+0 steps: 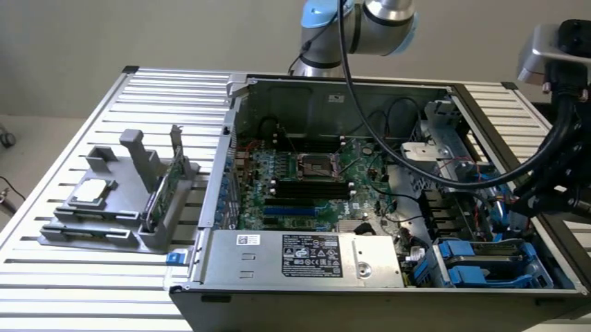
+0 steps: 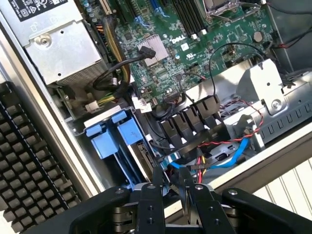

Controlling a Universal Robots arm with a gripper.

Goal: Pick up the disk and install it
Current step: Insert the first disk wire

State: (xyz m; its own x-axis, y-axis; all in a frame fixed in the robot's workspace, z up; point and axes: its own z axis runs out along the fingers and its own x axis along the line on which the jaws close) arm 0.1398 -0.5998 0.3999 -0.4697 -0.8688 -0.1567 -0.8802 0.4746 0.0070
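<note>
exterior view's left: grey holder (image 1: 111,232) with chip (image 1: 93,191) and green card (image 1: 166,187) | middle: open computer case (image 1: 333,90) | right front corner: disk (image 1: 485,250) in bay, blue rails showing | gripper (image 2: 171,174) near it, fingers closed on something

The arm (image 1: 388,21) is silver-grey with a light-blue cap (image 1: 319,14); a black cable (image 1: 347,69) hangs off it. The tool (image 2: 171,178) is matte black: 2 slim fingers (image 2: 152,204) on hinged links dotted with small screws.
</note>
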